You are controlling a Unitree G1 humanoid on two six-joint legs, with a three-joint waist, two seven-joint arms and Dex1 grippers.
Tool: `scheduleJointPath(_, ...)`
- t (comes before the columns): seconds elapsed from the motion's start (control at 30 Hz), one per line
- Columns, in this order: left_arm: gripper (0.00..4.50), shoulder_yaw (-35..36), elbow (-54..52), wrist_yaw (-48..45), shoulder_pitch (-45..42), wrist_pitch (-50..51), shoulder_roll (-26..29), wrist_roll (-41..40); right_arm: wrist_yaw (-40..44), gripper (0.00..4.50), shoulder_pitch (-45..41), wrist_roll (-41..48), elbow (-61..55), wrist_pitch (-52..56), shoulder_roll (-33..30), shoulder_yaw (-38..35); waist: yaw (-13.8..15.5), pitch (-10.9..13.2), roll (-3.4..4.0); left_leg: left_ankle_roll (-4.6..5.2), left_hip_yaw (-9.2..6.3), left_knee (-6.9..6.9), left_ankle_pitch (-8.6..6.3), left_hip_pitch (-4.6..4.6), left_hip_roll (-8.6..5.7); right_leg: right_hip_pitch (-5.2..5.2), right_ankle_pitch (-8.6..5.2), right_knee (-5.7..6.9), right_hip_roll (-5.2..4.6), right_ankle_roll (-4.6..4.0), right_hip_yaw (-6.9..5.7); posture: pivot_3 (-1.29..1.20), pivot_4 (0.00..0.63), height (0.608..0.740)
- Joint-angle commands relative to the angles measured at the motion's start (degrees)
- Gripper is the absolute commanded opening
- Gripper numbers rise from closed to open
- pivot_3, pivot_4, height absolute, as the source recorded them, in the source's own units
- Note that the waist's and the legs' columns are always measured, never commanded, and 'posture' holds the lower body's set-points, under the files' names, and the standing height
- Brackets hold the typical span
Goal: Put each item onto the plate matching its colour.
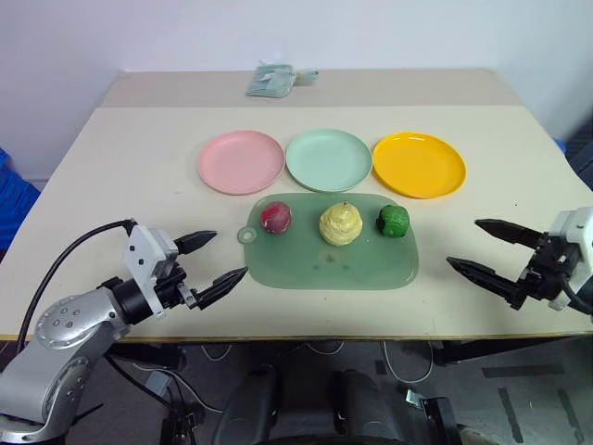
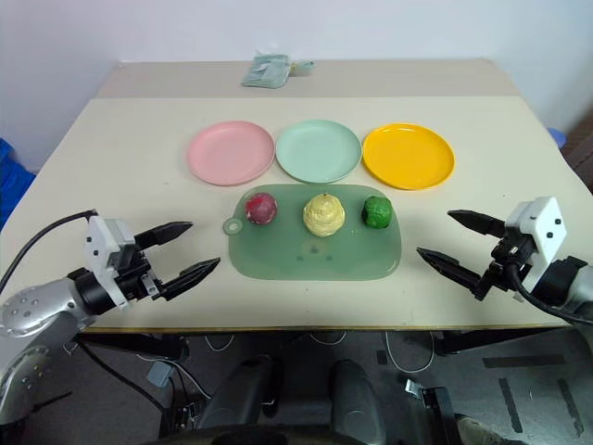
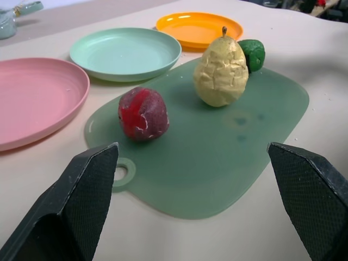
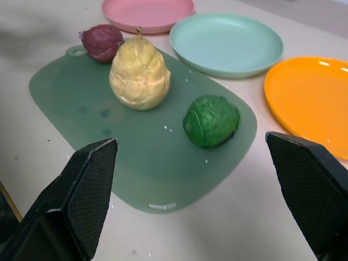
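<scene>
Beyond both spread pincers (image 1: 213,260) (image 1: 482,247), 3 fruits (image 1: 340,223) sit on the mat (image 1: 306,264), stem tip clearest from the left wrist.

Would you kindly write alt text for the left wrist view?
A red fruit, yellow pear and green ball sit on a green mat, between the open left hand's fingers. Beyond lie pink, mint and orange plates.

Plates across mid frame: pink plate (image 1: 240,161), pale mint green plate (image 1: 328,158), yellow-orange plate (image 1: 419,164). Below them, translucent green mat (image 1: 334,264) w/ dark red-purple lump (image 1: 275,217), pale yellow bumpy lump (image 1: 340,223), dark green ball (image 1: 394,221). Bench (image 1: 139,167) beige. Tool fingers (image 1: 221,286) black.
</scene>
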Motion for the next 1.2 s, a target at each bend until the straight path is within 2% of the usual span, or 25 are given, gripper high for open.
scheduleJointPath(0.03,4.50,-0.27,-1.58,0.44,-1.30,-1.72,-0.80,0.56,0.30,4.45,-1.37,-0.35,-0.91,-1.82,0.40,0.50,0.04,0.00,0.00,0.00,0.00,0.00,0.00,0.00,0.00,0.00,0.00,0.00,0.00,0.00,0.00,0.00,0.150,0.740)
scheduleJointPath(0.17,4.50,-0.81,-1.26,2.51,-3.73,0.10,-2.24,-0.61,0.38,4.45,-3.59,0.14,-1.02,-2.41,1.04,2.81,0.06,0.00,0.00,0.00,0.00,0.03,0.00,0.00,0.00,0.01,0.01,0.01,0.01,0.01,-0.01,0.00,0.150,0.740)
scheduleJointPath(0.27,4.50,-2.51,-0.15,9.67,-9.04,6.54,-4.60,-1.84,1.40,4.45,-6.66,0.08,-1.18,-3.79,1.74,6.10,0.08,0.00,-0.01,0.01,0.00,0.06,0.00,0.00,-0.01,0.01,0.02,0.02,0.02,0.03,-0.01,0.00,0.150,0.740)
scheduleJointPath(0.43,4.50,-8.32,1.93,16.91,-16.17,10.69,-10.91,0.21,4.12,4.45,-12.36,-0.15,0.41,-6.28,3.28,11.48,0.00,-0.01,-0.02,0.01,0.00,0.17,0.00,0.00,-0.02,0.05,0.14,0.07,0.09,0.23,-0.02,0.00,0.150,0.740)
scheduleJointPath(0.57,4.50,-11.00,3.59,20.70,-19.06,13.29,-13.62,2.21,4.64,4.45,-17.34,-0.23,2.39,-7.14,4.67,14.62,-0.03,0.00,-0.03,0.02,0.00,0.16,0.00,0.00,-0.03,0.02,0.19,0.09,0.11,0.29,-0.02,0.00,0.150,0.740)
scheduleJointPath(0.87,4.50,-14.17,11.37,25.52,-25.58,14.54,-17.27,8.07,5.61,4.45,-21.29,-1.21,5.18,-9.09,6.48,18.07,0.16,0.00,-0.04,0.01,-0.01,0.19,0.01,0.00,-0.06,0.04,0.20,0.10,0.12,0.27,-0.02,0.00,0.150,0.740)
scheduleJointPath(1.2,4.50,-19.55,20.95,26.68,-33.46,16.90,-22.79,13.20,5.32,4.45,-22.73,-2.11,6.06,-10.12,7.61,18.73,0.07,0.00,-0.04,0.00,-0.01,0.18,0.01,0.00,-0.08,0.01,0.27,0.14,0.15,0.35,-0.02,0.00,0.150,0.740)
